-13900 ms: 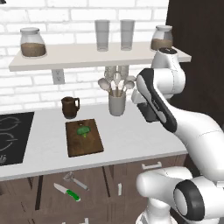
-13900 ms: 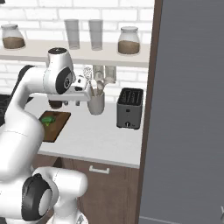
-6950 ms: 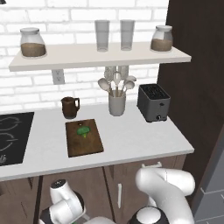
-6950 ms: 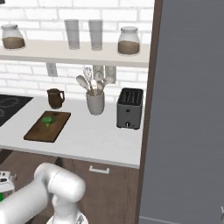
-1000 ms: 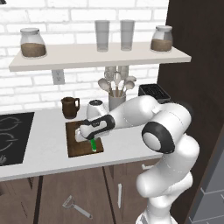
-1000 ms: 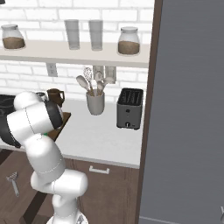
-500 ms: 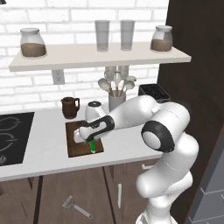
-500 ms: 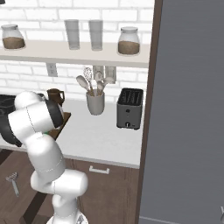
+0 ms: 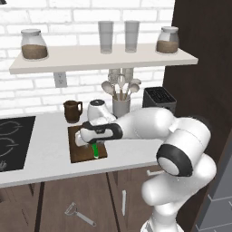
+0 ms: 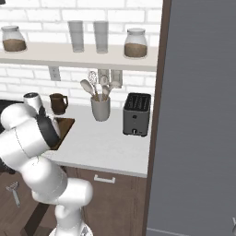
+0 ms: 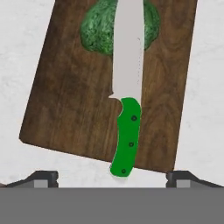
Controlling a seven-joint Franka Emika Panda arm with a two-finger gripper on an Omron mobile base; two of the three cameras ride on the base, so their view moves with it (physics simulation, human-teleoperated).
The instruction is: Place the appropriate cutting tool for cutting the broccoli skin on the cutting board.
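The cutting tool, a knife with a green handle and a pale blade, lies flat on the dark brown cutting board. Its blade rests across the green broccoli, and the end of its handle reaches just past the board's near edge. My gripper hovers above the handle, open, its fingertips wide apart and touching nothing. From the left base view, my gripper hangs over the board, with the green handle showing below it. My arm covers most of the board in the right base view.
A brown mug stands behind the board, with a utensil holder and a black toaster to the right. The black stovetop lies to the left. A grey peeler lies in the open drawer below the counter.
My gripper has gone from shut to open and let go of the knife, which stays on the board. The arm's elbow has swung lower, while the hand has barely moved.
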